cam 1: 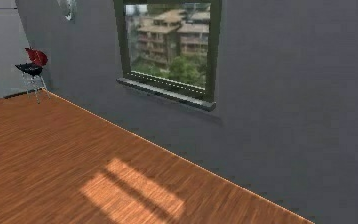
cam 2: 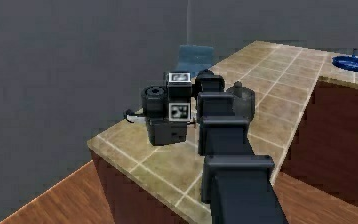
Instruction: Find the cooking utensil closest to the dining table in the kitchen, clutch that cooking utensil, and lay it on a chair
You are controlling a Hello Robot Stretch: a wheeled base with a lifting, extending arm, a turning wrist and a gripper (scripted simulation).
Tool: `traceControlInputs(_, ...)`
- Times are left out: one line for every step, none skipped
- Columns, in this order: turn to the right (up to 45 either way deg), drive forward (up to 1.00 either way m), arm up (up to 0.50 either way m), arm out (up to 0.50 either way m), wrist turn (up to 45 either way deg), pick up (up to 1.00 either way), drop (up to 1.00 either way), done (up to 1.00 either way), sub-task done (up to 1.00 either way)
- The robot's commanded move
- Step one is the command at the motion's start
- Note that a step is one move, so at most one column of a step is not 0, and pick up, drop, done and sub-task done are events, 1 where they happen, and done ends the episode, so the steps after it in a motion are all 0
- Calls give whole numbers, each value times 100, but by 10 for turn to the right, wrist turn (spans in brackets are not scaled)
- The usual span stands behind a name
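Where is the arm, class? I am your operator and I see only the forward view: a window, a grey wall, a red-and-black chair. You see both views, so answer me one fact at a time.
Observer: The arm stretches across a tiled counter.
Operator: And the gripper?
Observer: The gripper shows near the counter's edge; I cannot tell whether it holds anything.
Operator: What else is on that counter?
Observer: A blue round dish lies at the arm side view's upper right, and a pale blue boxy thing shows beyond the gripper.
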Motion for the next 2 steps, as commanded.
traceControlInputs(0, 0, 0, 0, -450, 0, 0, 0, 0)
traceControlInputs(0, 0, 0, 0, -450, 0, 0, 0, 0)
